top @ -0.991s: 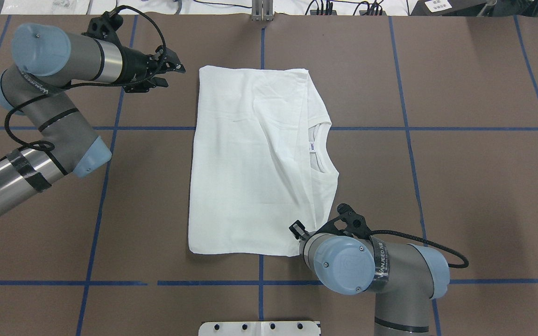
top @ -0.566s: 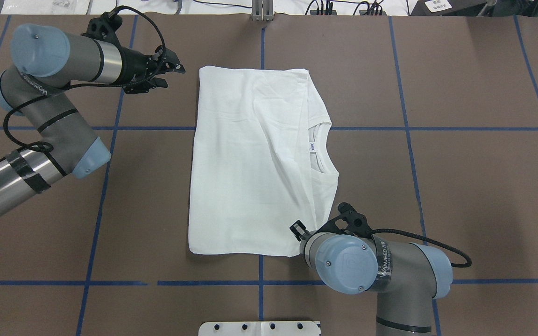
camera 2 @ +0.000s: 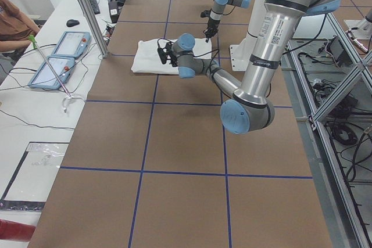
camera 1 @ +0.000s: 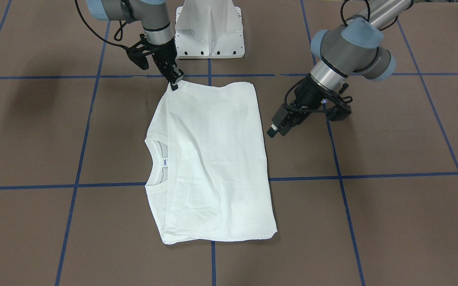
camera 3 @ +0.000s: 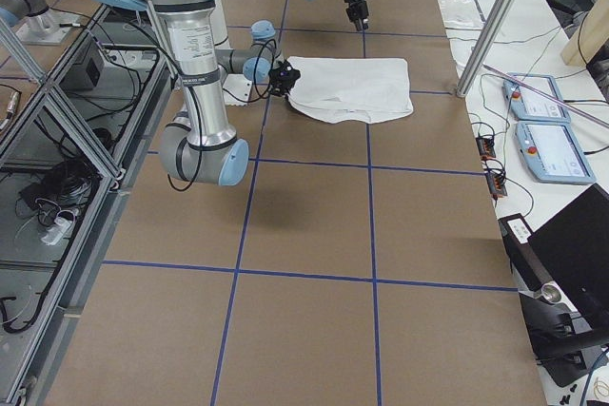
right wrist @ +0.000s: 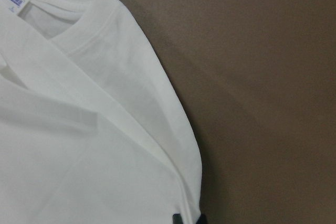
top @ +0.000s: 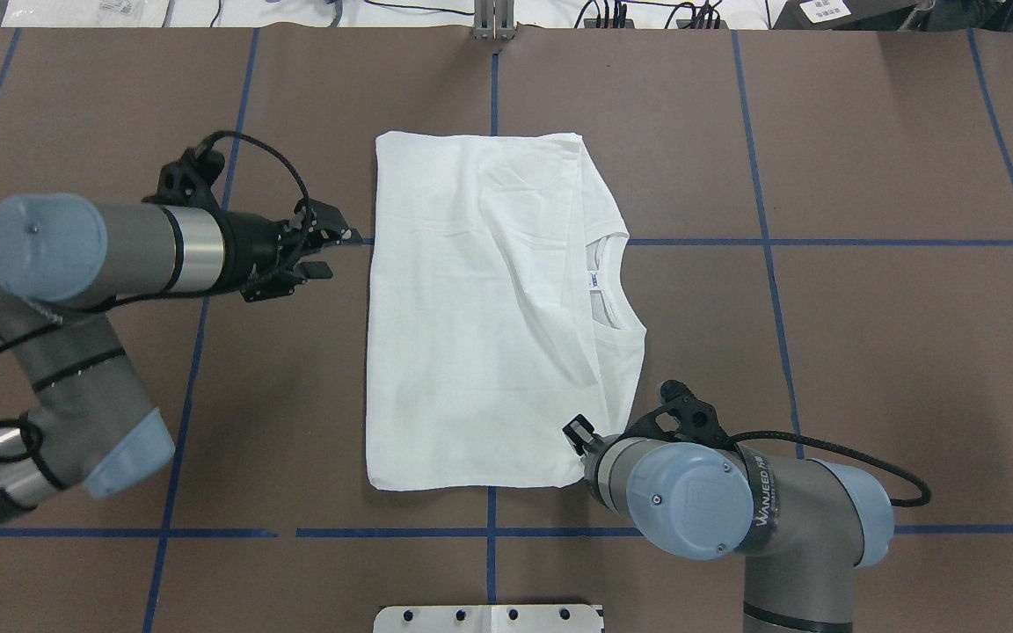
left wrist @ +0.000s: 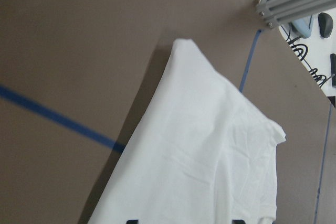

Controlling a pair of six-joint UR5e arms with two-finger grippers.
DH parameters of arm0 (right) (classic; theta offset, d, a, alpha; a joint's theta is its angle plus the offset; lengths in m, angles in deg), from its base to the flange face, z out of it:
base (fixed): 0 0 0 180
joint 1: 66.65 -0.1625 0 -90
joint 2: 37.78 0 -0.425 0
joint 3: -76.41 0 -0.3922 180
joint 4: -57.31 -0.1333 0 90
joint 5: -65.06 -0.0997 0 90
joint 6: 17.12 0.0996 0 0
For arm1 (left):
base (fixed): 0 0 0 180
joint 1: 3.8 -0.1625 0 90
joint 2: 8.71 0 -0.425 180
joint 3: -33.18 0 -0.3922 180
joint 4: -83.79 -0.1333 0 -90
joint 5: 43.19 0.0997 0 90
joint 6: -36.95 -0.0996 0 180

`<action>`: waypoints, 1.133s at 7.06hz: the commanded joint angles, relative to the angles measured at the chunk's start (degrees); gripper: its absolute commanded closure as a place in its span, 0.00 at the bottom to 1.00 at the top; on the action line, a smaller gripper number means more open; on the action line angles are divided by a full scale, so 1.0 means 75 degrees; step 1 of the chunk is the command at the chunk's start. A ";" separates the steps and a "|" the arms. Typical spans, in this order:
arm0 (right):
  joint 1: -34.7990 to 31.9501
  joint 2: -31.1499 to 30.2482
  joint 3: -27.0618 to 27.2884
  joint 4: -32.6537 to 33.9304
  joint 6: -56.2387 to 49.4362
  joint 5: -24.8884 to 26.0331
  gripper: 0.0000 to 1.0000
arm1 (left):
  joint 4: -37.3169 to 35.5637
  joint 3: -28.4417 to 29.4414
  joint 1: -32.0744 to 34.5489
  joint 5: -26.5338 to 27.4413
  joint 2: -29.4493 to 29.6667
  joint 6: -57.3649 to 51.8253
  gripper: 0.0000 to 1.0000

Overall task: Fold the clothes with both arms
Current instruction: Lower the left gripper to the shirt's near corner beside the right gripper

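white shirt (top: 480,308) lies folded flat, right fingers (camera 1: 173,78) clamped on its corner, left fingers (top: 337,232) apart.

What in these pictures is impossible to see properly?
- How much cloth the right gripper pinches at the shirt's corner: in the overhead view its own wrist covers it, and its wrist camera cuts it off at the bottom edge.
- The neck label print: too small and blurred everywhere.
- The shirt's lower layers: covered by the top fold in every view.
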 commanded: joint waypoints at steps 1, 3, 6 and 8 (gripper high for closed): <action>0.0053 -0.0147 0.0158 0.0000 0.0000 -0.0014 1.00 | -0.0874 -0.0987 -0.2203 0.1748 -0.0733 0.1142 0.31; 0.0053 -0.0147 0.0169 0.0000 0.0000 -0.0014 1.00 | -0.1213 -0.0964 -0.2982 0.2000 -0.0876 0.1730 0.28; 0.0065 -0.0135 0.0169 0.0000 0.0000 -0.0014 1.00 | -0.1309 -0.0859 -0.3313 0.2200 -0.0806 0.1780 0.29; 0.0065 -0.0135 0.0169 0.0000 0.0000 -0.0014 1.00 | -0.1472 -0.0801 -0.3395 0.2200 -0.0585 0.1780 0.34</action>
